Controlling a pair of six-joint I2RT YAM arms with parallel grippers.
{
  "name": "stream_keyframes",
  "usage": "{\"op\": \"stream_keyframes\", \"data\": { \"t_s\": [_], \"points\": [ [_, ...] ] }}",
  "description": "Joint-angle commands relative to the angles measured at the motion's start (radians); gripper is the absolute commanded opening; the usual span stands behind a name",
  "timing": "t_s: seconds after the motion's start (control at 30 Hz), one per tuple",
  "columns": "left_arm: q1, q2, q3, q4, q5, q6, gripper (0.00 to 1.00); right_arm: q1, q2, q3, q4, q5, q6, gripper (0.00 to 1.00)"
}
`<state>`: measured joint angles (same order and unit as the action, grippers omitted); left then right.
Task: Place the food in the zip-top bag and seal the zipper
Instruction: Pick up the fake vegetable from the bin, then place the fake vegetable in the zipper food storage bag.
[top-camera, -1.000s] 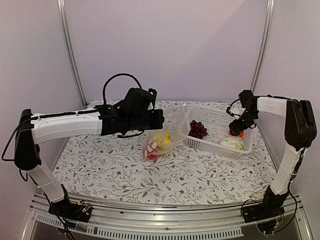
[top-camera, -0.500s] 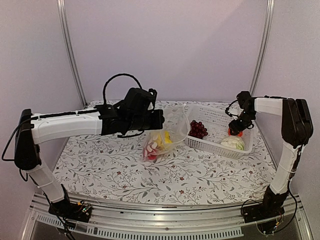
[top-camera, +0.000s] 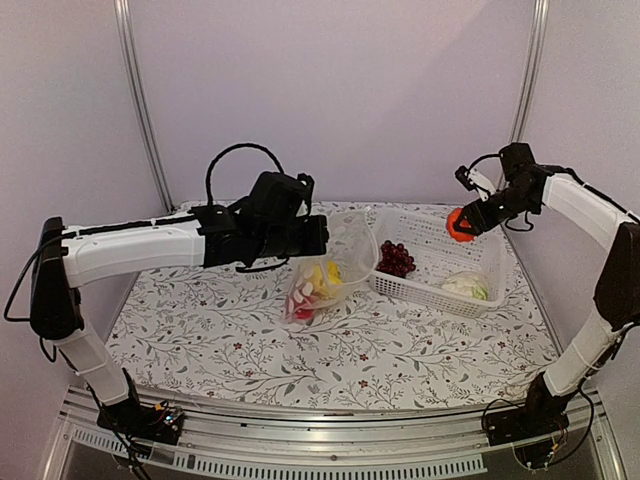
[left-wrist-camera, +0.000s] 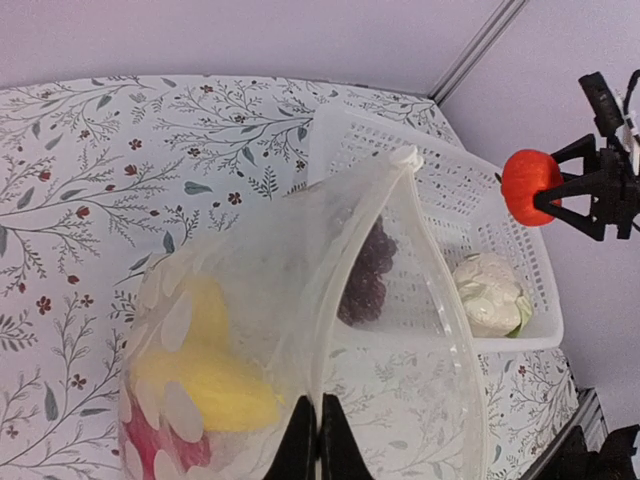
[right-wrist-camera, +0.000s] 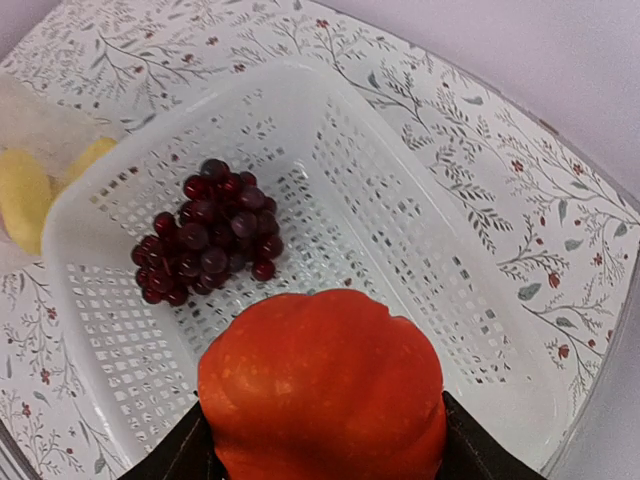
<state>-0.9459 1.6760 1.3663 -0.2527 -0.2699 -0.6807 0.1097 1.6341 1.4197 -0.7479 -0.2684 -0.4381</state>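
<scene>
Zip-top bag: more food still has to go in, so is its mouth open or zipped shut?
Open. The left gripper pinches one side of the zipper, the other side bows away, so the zip-top bag gapes.

Left claw (left-wrist-camera: 318, 440) pinched closed, arm outstretched; right claw (top-camera: 461, 223) clamped, held high.

The table (top-camera: 200, 350) wore a white cloth printed with grey leafy sprigs and small red flowers. Plain pale lilac walls (top-camera: 340, 90) closed it in behind and at both sides, with slim metal poles (top-camera: 143, 110) in the back corners. An aluminium rail (top-camera: 330, 405) ran along the near edge. The light seemed soft, perhaps from overhead.
</scene>
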Motion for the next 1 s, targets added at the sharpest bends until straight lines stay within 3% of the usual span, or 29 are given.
{"op": "stream_keyframes", "data": {
  "t_s": [0.0, 0.07, 0.37, 0.73, 0.83, 0.93, 0.97],
  "points": [
    [0.017, 0.021, 0.028, -0.022, -0.001, 0.007, 0.0, 0.021, -0.071, 0.057, -0.072, -0.386, 0.021, 0.44],
    [0.018, 0.021, 0.028, -0.022, 0.001, 0.006, 0.0, 0.034, -0.088, 0.063, -0.062, -0.51, 0.035, 0.44],
    [0.018, 0.018, 0.029, -0.029, 0.0, 0.003, 0.0, 0.171, -0.038, 0.106, -0.043, -0.686, 0.053, 0.45],
    [0.018, 0.007, 0.018, -0.043, -0.001, -0.005, 0.0, 0.364, 0.092, 0.22, 0.005, -0.647, 0.104, 0.49],
    [0.018, -0.006, 0.011, -0.043, -0.007, -0.005, 0.0, 0.386, 0.147, 0.248, 0.01, -0.589, 0.113, 0.69],
    [0.018, -0.019, 0.0, -0.043, -0.016, -0.009, 0.0, 0.392, 0.179, 0.271, -0.011, -0.596, 0.112, 0.97],
    [0.018, -0.022, -0.003, -0.042, -0.018, -0.009, 0.0, 0.393, 0.182, 0.271, -0.013, -0.597, 0.11, 0.99]
  ]
}}
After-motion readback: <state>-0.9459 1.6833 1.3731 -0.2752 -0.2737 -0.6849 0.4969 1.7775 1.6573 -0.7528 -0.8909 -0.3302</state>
